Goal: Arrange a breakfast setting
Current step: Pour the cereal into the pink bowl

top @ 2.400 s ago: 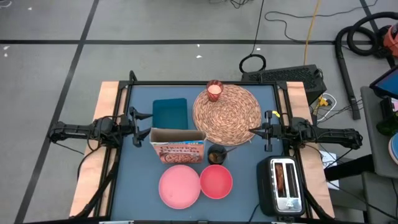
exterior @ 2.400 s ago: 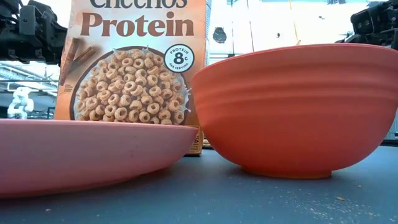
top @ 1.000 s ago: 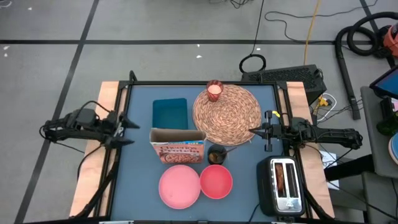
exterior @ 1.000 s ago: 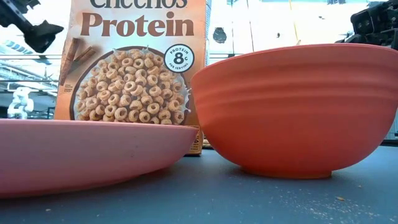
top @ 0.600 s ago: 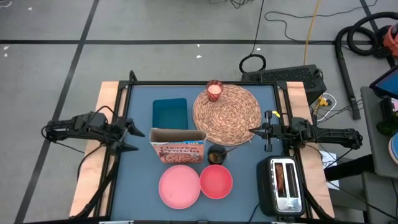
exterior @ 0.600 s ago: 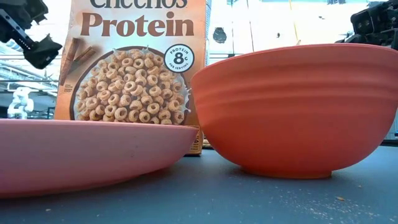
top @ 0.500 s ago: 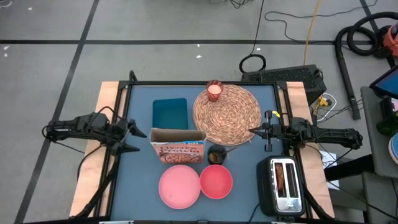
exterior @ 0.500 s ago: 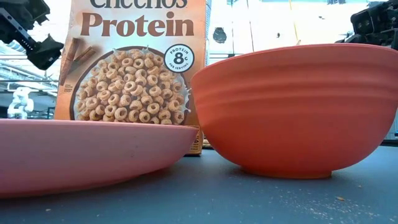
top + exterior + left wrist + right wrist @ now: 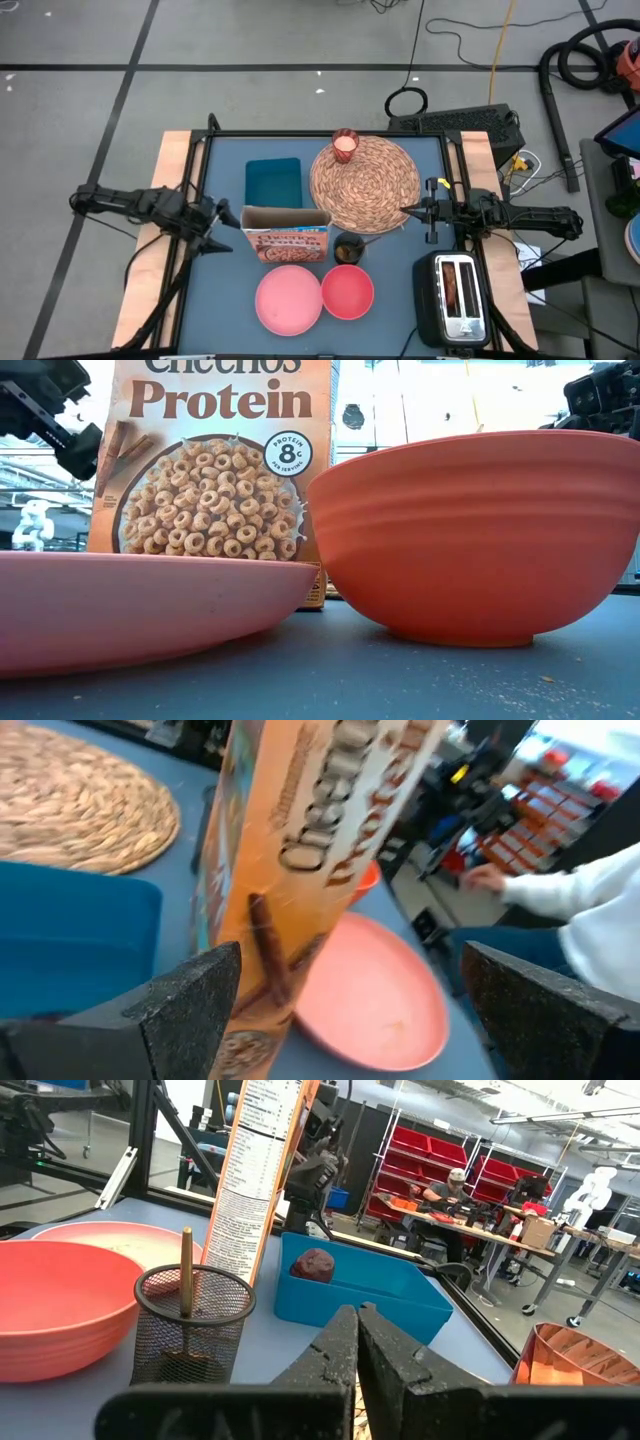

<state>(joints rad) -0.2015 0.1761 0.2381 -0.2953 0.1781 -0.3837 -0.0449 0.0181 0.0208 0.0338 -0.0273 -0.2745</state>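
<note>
The orange Cheerios Protein box [image 9: 285, 236] stands upright on the table, in front of the round woven placemat [image 9: 365, 183]. A candle glass [image 9: 345, 146] sits on the mat's far edge. The pink plate [image 9: 288, 299] and the coral-red bowl [image 9: 348, 291] rest near the front edge. The dark-red fruit [image 9: 317, 1264] lies in the blue tray [image 9: 360, 1295]. My left gripper [image 9: 222, 228] is open just left of the box [image 9: 300, 850], its fingers apart from it. My right gripper [image 9: 408, 211] is shut over the mat's right rim.
A black mesh cup [image 9: 349, 247] holding a stick stands between the box and the bowl. A toaster [image 9: 455, 297] sits at the near right. The teal tray [image 9: 273, 182] lies left of the mat. A person's white sleeve [image 9: 590, 910] shows beyond the table.
My left gripper has swung toward the table's near edge and the cereal box, sinking a little and tipping slightly downward. Its fingers have stayed open. Nothing on the table has moved.
</note>
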